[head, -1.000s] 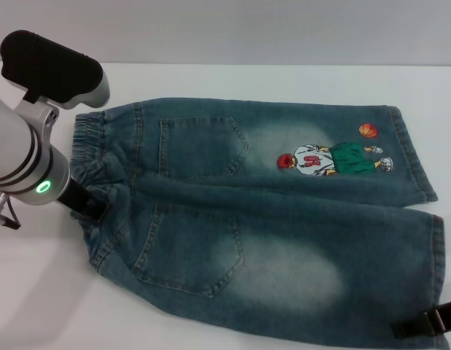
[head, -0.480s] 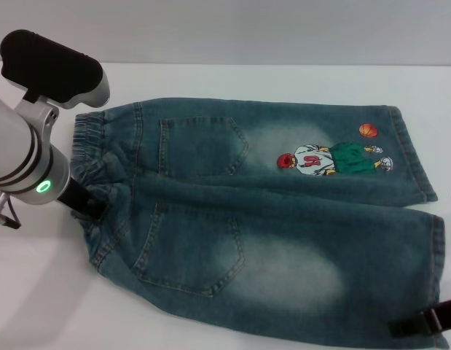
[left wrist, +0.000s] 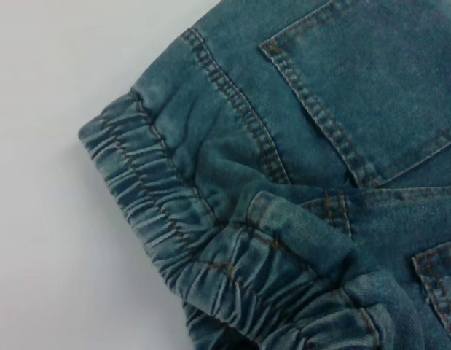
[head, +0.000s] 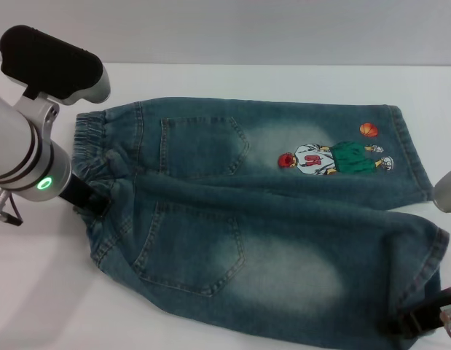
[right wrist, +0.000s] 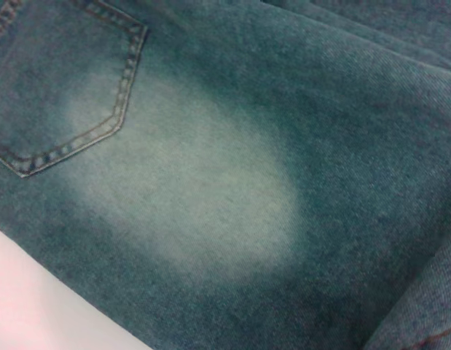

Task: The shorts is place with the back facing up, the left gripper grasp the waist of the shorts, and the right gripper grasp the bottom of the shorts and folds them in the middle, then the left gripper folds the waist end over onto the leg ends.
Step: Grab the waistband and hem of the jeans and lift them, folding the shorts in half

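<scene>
On white table (head: 232,44), the shorts (head: 261,211) lie back-up, long axis sideways: waistband toward the left gripper (head: 85,198), pinched onto the bunched waist; the right gripper (head: 422,321) is closing on the near one of the leg ends (head: 422,219).

The only marking that looks like writing is on the shorts (head: 269,219): the small cartoon basketball-player print (head: 333,159) on the farther leg wears a white jersey with red characters on its chest. They seem to be two digits or letters, but they are too small in the head view to read with any confidence. No brand name, label or tag lettering can be read on the waistband, pockets or hems in either wrist view, and the orange ball (head: 368,130) beside the figure bears no legible mark.
</scene>
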{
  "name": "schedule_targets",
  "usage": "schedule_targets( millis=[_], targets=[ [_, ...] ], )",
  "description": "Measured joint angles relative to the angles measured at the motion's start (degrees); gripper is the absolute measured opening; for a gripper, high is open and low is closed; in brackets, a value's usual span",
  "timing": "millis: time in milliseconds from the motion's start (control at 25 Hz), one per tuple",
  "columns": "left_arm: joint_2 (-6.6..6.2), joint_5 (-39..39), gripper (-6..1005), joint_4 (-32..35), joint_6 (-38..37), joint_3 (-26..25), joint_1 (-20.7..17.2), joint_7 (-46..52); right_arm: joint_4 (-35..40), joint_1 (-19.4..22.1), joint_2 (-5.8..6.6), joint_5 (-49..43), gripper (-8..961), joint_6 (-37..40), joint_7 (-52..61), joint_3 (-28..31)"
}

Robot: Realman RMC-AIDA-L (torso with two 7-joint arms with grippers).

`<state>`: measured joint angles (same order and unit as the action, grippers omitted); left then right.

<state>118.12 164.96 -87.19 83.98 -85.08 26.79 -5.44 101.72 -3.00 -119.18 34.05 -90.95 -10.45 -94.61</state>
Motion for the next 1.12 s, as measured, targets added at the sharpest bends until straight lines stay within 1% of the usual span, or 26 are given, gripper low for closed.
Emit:
schedule_targets(
  millis=[120,360,520,560,600,920,1040,1120],
  targets=[
    [0.0,0.0,165,0.0,-0.1,0.0,-0.1,0.1,0.0,-0.3,0.0,0.1,247,0.1,-0.3,-0.4],
    [0.0,0.0,166,0.0,-0.2,0.0,-0.2,0.3,0.6,-0.5,0.0,1.3,27,0.4,-1.2,-0.3],
    [0.0,0.0,166,0.0,-0.7,-0.2,-0.4,0.4,1.2,-0.1,0.0,2.4,17,2.9,-3.1,0.1],
    [0.0,0.0,166,-0.1,-1.1,-0.4,-0.6,0.5,1.5,0.0,0.0,2.7,14,5.0,-4.2,0.1],
    [0.0,0.0,166,-0.1,-1.1,-0.4,-0.6,0.5,1.5,0.0,0.0,2.7,12,5.0,-4.2,0.1],
    [0.0,-0.2,165,-2.2,-3.2,-0.6,-1.5,0.7,1.8,0.1,0.0,6.7,-1,13.7,-8.5,0.7],
    [0.0,-0.3,166,-2.2,-3.9,-0.8,-1.7,0.7,1.8,0.7,-0.04,8.5,-1,17.0,-10.0,1.0],
    [0.04,-1.1,166,-2.2,-5.7,-1.3,-2.2,0.7,1.7,1.2,-0.11,9.9,-1,18.7,-11.2,1.5]
  ],
)
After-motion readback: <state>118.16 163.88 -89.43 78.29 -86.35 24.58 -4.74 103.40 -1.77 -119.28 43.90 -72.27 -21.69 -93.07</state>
